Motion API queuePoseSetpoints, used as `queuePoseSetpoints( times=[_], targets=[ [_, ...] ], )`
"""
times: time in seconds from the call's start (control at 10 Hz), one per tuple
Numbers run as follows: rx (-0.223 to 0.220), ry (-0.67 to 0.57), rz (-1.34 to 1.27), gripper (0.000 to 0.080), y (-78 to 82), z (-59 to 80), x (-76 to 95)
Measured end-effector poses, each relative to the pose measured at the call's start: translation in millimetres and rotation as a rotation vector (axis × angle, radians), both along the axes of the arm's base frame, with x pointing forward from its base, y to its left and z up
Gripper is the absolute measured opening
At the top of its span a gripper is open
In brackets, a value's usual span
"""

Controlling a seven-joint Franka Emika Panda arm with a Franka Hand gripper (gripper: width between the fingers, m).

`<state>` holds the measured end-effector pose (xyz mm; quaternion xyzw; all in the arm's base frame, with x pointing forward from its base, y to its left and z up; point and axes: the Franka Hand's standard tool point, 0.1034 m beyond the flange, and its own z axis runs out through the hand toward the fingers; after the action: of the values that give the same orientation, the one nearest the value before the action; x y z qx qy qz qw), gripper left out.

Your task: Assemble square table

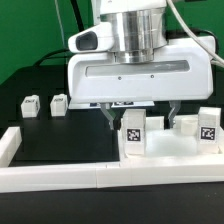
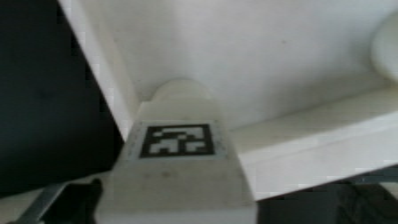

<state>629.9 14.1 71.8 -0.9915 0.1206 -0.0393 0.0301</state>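
Note:
The white square tabletop [image 1: 170, 146] lies against the front border wall. White tagged legs stand upright on it: one near its left corner [image 1: 133, 132] and one at the right [image 1: 208, 126], with only a short round untagged white stub behind [image 1: 185, 122]. Two more small tagged legs [image 1: 30, 104] [image 1: 58, 103] lie loose on the black table at the exterior view's left. My gripper [image 1: 140, 119] hangs low just behind the left upright leg, its fingers spread wide on either side of it. In the wrist view that leg [image 2: 175, 160] fills the middle, with its tag showing and the tabletop surface [image 2: 249, 50] beyond.
Long white border bars run along the front [image 1: 100, 178] and the exterior view's left [image 1: 10, 145]. The black table mat [image 1: 60, 135] lies between the loose legs and the tabletop.

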Motion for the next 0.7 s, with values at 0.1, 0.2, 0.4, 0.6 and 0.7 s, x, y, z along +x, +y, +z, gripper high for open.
queuePoseSetpoints(
  times=[0.1, 0.2, 0.4, 0.6, 0.7],
  targets=[
    [0.002, 0.001, -0.018, 0.0532, 0.0, -0.2, -0.1],
    [0.002, 0.002, -0.027, 0.0397, -0.5, -0.2, -0.1],
    [0.011, 0.010, -0.182, 0.0293, -5.6, -0.7, -0.8],
    [0.022, 0.017, -0.320, 0.0293, -6.8, -1.1, -1.0],
    [0.031, 0.023, -0.418, 0.0293, -7.4, -1.3, -1.3]
  ],
)
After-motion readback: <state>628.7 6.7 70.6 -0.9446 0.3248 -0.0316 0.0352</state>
